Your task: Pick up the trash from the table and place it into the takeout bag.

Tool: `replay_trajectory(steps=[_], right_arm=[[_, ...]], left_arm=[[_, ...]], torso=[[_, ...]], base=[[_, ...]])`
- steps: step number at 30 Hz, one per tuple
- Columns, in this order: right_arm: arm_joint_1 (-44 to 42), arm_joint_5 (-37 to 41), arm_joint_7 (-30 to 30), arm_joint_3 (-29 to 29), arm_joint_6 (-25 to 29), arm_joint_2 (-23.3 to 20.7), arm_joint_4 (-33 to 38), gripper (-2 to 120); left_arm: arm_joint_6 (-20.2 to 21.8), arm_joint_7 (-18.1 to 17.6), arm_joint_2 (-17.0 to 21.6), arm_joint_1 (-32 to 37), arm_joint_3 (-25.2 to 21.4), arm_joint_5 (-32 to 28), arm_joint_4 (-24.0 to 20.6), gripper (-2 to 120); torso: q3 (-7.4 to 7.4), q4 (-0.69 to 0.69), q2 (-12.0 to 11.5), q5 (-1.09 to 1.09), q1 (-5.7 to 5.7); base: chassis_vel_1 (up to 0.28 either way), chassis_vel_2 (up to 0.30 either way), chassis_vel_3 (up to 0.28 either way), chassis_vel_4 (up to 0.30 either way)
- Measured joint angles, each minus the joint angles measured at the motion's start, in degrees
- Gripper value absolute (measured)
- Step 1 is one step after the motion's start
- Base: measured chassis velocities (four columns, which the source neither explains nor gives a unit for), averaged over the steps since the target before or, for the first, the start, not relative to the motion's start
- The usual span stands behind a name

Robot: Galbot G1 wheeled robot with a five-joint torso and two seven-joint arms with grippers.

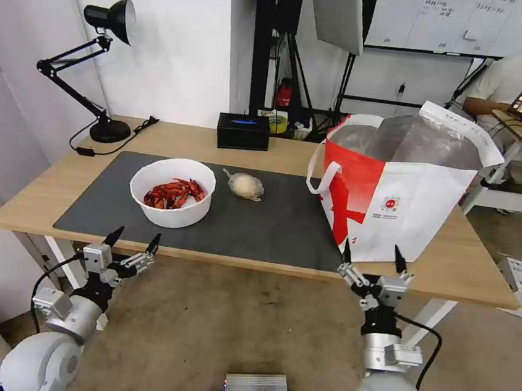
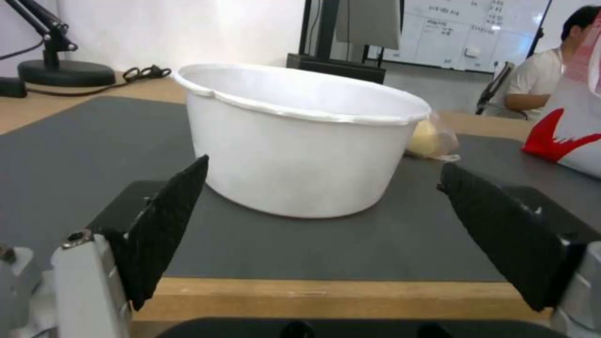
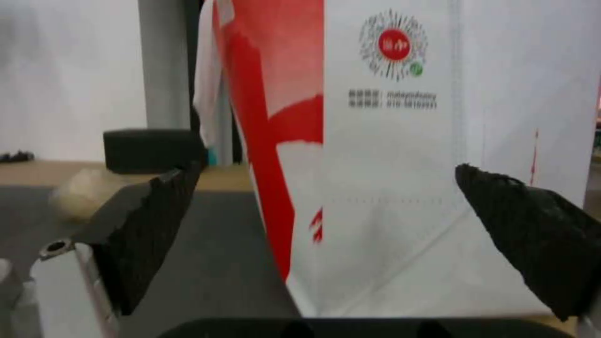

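Bowl and small bag not yet picked up.
Bowl [image 1: 172, 191] and small bag [image 1: 246, 186] sit on table [image 1: 470, 276] mat; takeout bag [image 1: 398, 191] stands open beside. Left gripper [image 1: 132, 243], right gripper [image 1: 373, 255] wide, empty, off near edge.

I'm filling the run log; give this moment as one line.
left pincer: open, facing bowl | right pincer: open, facing takeout bag | small bag: on mat

A white round bowl [image 1: 173, 191] of red crayfish shells sits upright on the dark mat, left of a small clear bag [image 1: 246, 186] holding a beige lump, with the open white-and-red takeout bag [image 1: 398, 188] standing far right on the worktop [image 1: 278, 150].
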Motion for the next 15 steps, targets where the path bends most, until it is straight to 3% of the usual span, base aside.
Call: replay_trajectory(steps=[15], right_arm=[[-1.55,-0.92,-0.06,-0.16,-1.60,0.49,0.64,100]], left_arm=[[-0.04,0.11,0.27,-0.97,0.44,-0.37,0.87,100]], torso=[[0.00,0.00,0.00,0.00,0.00]], base=[[0.000,0.000,0.000,0.000]])
